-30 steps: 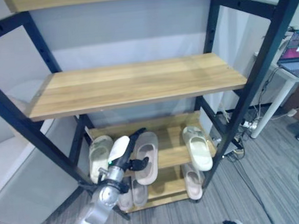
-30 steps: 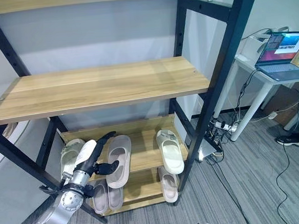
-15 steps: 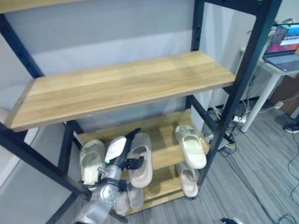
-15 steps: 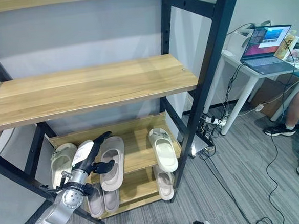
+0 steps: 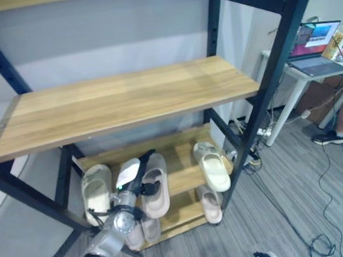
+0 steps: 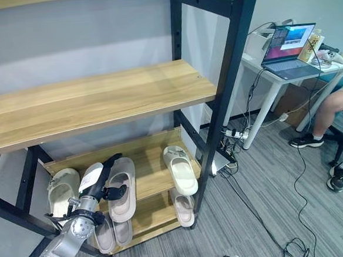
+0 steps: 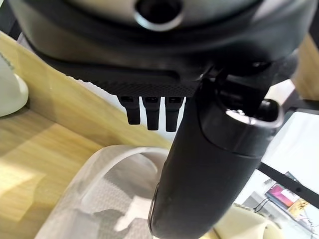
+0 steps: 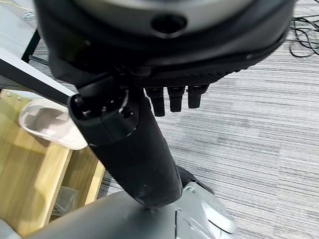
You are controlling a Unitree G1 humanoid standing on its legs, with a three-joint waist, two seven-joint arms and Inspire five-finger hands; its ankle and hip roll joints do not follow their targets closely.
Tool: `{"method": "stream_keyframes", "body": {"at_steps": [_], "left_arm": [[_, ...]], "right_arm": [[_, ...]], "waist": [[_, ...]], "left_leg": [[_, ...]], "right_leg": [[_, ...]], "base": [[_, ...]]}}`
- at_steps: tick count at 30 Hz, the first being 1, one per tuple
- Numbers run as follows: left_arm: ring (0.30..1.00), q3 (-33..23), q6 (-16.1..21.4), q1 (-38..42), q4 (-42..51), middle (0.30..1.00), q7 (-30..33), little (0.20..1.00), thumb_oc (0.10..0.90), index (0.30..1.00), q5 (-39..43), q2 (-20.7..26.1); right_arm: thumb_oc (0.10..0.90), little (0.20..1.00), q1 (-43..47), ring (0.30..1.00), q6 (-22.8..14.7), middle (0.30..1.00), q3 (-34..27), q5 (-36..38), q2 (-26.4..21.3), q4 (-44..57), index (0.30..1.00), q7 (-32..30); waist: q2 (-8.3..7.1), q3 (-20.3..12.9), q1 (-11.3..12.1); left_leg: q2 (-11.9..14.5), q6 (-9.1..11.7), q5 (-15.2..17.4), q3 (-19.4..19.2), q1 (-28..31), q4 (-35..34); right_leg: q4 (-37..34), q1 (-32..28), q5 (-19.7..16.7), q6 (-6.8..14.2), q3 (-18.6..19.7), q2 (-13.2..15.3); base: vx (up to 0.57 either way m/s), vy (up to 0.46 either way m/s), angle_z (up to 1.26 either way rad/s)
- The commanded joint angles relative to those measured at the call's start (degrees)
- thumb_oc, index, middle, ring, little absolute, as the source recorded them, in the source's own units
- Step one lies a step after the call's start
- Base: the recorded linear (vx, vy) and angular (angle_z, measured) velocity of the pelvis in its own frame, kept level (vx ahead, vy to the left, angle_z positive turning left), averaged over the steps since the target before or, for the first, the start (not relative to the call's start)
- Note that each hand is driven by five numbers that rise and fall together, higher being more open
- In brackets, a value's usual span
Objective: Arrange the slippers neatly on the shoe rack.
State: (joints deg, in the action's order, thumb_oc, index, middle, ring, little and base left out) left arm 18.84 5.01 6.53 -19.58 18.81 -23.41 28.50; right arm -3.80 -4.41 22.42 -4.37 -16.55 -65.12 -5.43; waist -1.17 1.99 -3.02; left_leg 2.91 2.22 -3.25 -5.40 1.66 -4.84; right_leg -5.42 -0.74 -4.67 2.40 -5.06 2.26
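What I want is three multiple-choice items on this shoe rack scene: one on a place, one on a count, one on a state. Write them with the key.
1. Where is the left hand?
A. On the wide upper board
B. At the slipper shelf, by the middle slipper
C. On the white desk

2. How many slippers lie on the shelf where that hand is?
A. One
B. Five
C. Three

3. What state is the laptop in?
A. Open, screen lit
B. Closed
C. Lying on the floor

Key:
1 B: the left hand reaches with straight fingers to the middle slipper on the slipper shelf.
2 C: a left slipper, the middle one and a right slipper lie there.
3 A: the laptop stands open on the desk.
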Motion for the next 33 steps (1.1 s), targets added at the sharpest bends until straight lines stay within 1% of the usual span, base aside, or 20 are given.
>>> {"method": "stream_keyframes", "body": {"at_steps": [1,2,3,4,5,7,17,18,26,27,28,29,30,31,32,33], "left_arm": [[0.775,-3.01,2.01,13.02,-1.24,0.775,5.51,0.775,0.717,0.775,-1.3,3.42],[0.596,-3.01,2.03,13.09,-1.29,0.596,5.54,0.596,0.598,0.596,-1.29,3.43],[0.533,-3.01,1.95,13.4,-1.46,0.533,5.51,0.533,0.555,0.533,-1.18,3.51],[0.406,-2.96,1.85,13.63,-1.66,0.406,5.41,0.406,0.471,0.406,-1.17,3.65],[0.3,-3.02,1.78,13.92,-2.13,0.3,5.49,0.3,0.4,0.3,-1.04,3.77],[0.3,-3.01,1.7,14.39,-2.76,0.3,5.63,0.3,0.4,0.3,-0.86,3.89],[0.3,-2.97,1.7,14.62,-2.72,0.3,5.69,0.3,0.4,0.3,-0.71,3.86],[0.3,-3.0,1.69,14.61,-2.67,0.3,5.68,0.3,0.4,0.3,-0.72,3.88],[0.3,-4.08,3.4,11.18,2.1,0.3,5.2,0.3,0.4,0.3,1.15,2.04],[0.3,-4.36,3.88,10.25,3.75,0.3,4.79,0.3,0.4,0.3,2.08,1.51],[0.3,-4.6,5.23,8.31,6.38,0.3,3.84,0.3,0.4,0.3,4.12,0.49],[0.3,-4.65,5.2,8.21,6.49,0.3,3.77,0.3,0.4,0.3,4.15,0.52],[0.3,-4.61,6.08,7.2,8.4,0.3,3.04,0.3,0.4,0.3,5.57,-0.12],[0.3,-5.42,8.52,2.84,16.6,0.3,0.09,0.3,0.4,0.3,10.91,-1.05],[0.3,-5.49,8.44,2.68,16.76,0.3,0.0,0.3,0.4,0.3,10.95,-1.03],[0.3,-5.13,9.47,0.29,20.44,0.3,-1.57,0.3,0.4,0.3,13.71,-1.12]], "right_arm": [[0.8,0.9,2.65,0.9,-1.48,0.9,2.06,-0.21,-0.26,0.89,0.9,0.15],[0.8,0.9,2.69,0.9,-1.48,0.9,2.06,-0.21,-0.26,0.92,0.9,0.15],[0.8,0.9,2.65,0.9,-1.48,0.9,2.02,-0.19,-0.26,0.84,0.9,0.12],[0.8,0.9,2.62,0.9,-1.45,0.9,2.01,-0.19,-0.28,0.73,0.9,0.13],[0.8,0.9,2.6,0.9,-1.47,0.9,2.09,-0.16,-0.28,0.99,0.9,0.19],[0.8,0.9,2.43,0.9,-1.54,0.9,2.16,-0.08,-0.36,1.25,0.9,0.23],[0.8,0.9,1.78,0.9,-1.81,0.9,2.12,-0.23,-0.23,1.66,0.9,0.08],[0.8,0.9,1.8,0.9,-1.83,0.9,2.12,-0.23,-0.23,1.68,0.9,0.07],[0.8,0.9,1.77,0.9,-1.99,0.9,1.97,-0.07,0.33,1.65,0.9,-0.25],[0.8,0.9,1.87,0.9,-1.96,0.9,1.83,0.03,0.45,1.42,0.9,-0.36],[0.8,0.9,2.06,0.9,-1.79,0.9,1.48,0.38,0.82,1.05,0.9,-0.4],[0.8,0.9,2.04,0.9,-1.79,0.9,1.5,0.38,0.82,1.04,0.9,-0.4],[0.8,0.9,2.15,0.9,-1.73,0.9,1.36,0.47,0.89,0.81,0.9,-0.45],[0.8,0.9,2.63,0.9,-1.52,0.9,0.67,0.89,1.1,0.31,0.9,-0.63],[0.8,0.9,2.57,0.9,-1.52,0.9,0.73,0.89,1.1,0.31,0.9,-0.63],[0.8,0.9,2.57,0.9,-1.47,0.9,0.4,1.08,1.24,0.28,0.9,-0.67]], "waist": [[-0.5,1.04,-1.13],[-0.52,1.14,-1.08],[-0.49,0.99,-1.1],[-0.51,1.05,-1.17],[-0.55,1.12,-1.21],[-0.48,1.0,-1.36],[-0.68,0.99,-1.39],[-0.72,1.13,-1.37],[-0.74,0.98,-0.82],[-0.74,0.99,-0.59],[-0.8,1.09,-0.13],[-0.8,1.09,-0.16],[-0.78,1.12,0.03],[-0.71,1.26,0.8],[-0.7,1.19,0.74],[-0.58,1.28,1.16]], "left_leg": [[-0.39,1.6,3.74,1.26,-0.28,-0.16],[-0.38,1.57,3.01,1.14,-0.61,-0.16],[-0.41,1.56,3.76,1.11,-0.52,-0.16],[-0.45,1.53,3.88,1.04,-0.56,-0.16],[-0.46,1.49,3.14,0.87,-0.98,-0.16],[-0.51,1.44,4.06,0.78,-0.59,-0.16],[-0.61,1.4,4.5,0.51,-0.02,-0.16],[-0.6,1.39,3.78,0.42,-0.28,-0.16],[-0.63,1.4,4.03,0.71,0.52,-0.16],[-0.66,1.4,4.02,0.83,0.6,-0.16],[-0.67,1.37,3.94,1.09,0.71,-0.16],[-0.67,1.38,3.95,1.1,0.74,-0.16],[-0.69,1.36,3.91,1.22,0.8,-0.16],[-0.62,1.35,3.35,1.59,0.64,-0.16],[-0.63,1.36,3.7,1.63,0.83,-0.16],[-0.67,1.34,3.17,1.88,0.61,-0.16]], "right_leg": [[0.42,-3.16,7.3,4.9,0.98,1.69],[0.42,-2.81,6.67,4.84,1.02,1.68],[0.42,-2.87,7.24,4.93,1.15,1.7],[0.42,-2.83,7.26,4.99,1.24,1.76],[0.42,-2.3,6.54,4.93,1.48,1.78],[0.42,-2.63,7.23,5.06,1.64,1.8],[0.42,-2.91,7.32,5.16,1.95,1.93],[0.42,-2.64,6.7,5.08,1.97,1.92],[0.42,-3.53,6.99,4.75,1.66,1.91],[0.42,-3.65,7.08,4.67,1.53,1.9],[0.42,-4.01,7.23,4.53,1.23,1.86],[0.42,-4.05,7.24,4.53,1.22,1.86],[0.42,-4.22,7.3,4.46,1.12,1.85],[0.42,-4.19,7.05,4.24,0.66,1.84],[0.42,-4.38,7.36,4.27,0.62,1.85],[0.42,-4.29,7.09,4.15,0.33,1.7]], "base": [[-0.01,0.004,-0.03],[0.0,0.007,-0.06],[0.01,0.01,-0.08],[0.02,0.014,-0.07],[0.02,0.011,-0.05],[0.05,0.013,-0.02],[0.01,0.005,-0.04],[0.0,0.0,0.0],[0.0,0.0,0.0],[0.0,0.0,0.0],[0.0,0.0,0.0],[0.0,0.0,0.0],[-0.04,-0.033,0.07],[-0.02,-0.032,0.07],[-0.06,-0.041,0.11],[0.0,-0.013,0.17]]}}
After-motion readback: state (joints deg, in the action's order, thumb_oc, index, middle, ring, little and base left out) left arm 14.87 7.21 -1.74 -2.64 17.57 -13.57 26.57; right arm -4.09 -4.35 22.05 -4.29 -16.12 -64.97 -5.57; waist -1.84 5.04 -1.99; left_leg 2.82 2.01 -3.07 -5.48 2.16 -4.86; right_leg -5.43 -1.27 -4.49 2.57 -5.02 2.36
